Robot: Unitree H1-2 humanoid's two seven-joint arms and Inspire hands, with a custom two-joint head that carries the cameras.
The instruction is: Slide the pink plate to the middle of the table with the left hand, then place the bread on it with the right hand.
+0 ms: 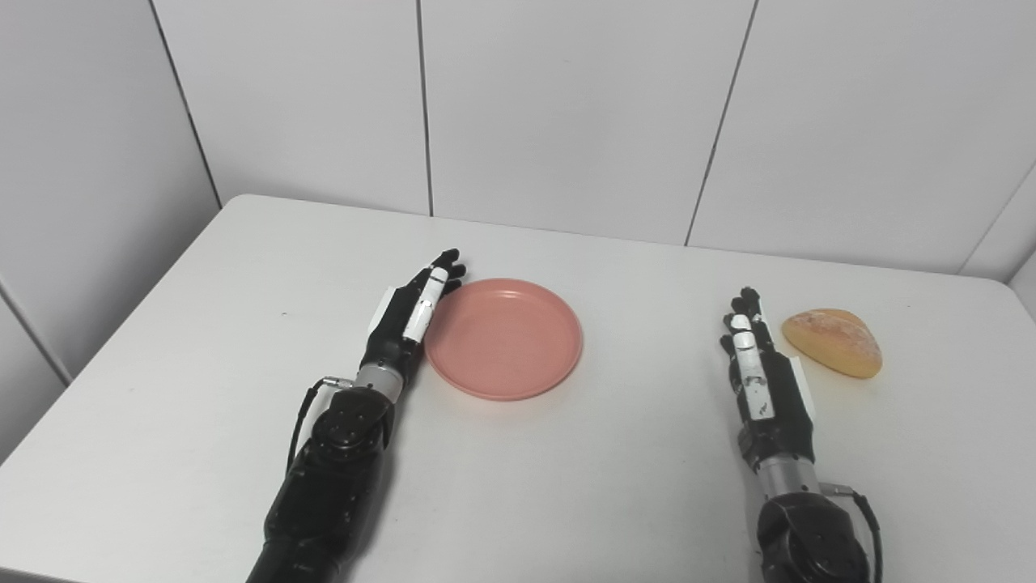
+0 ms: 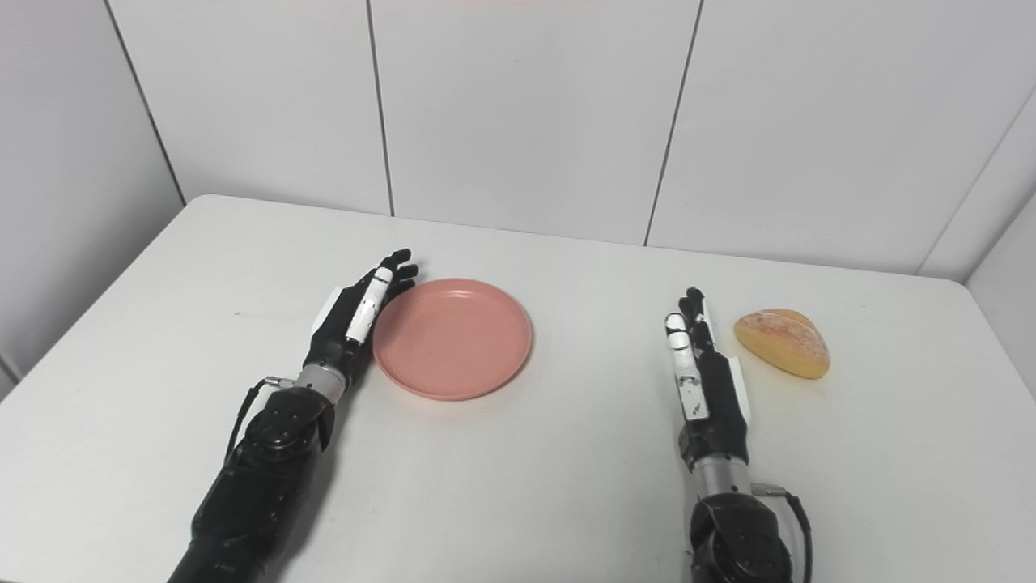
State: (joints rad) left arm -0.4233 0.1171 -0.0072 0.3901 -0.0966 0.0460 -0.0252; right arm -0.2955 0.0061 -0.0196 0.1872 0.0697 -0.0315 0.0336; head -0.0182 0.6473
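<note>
A round pink plate lies on the white table, a little left of its middle, with nothing on it. My left hand rests edge-on against the plate's left rim, fingers straight and holding nothing. A golden bread roll lies at the right side of the table. My right hand stands just left of the roll, fingers extended and apart from it, with a small gap between them.
White panelled walls rise close behind the table's far edge. The table's right edge runs near the bread.
</note>
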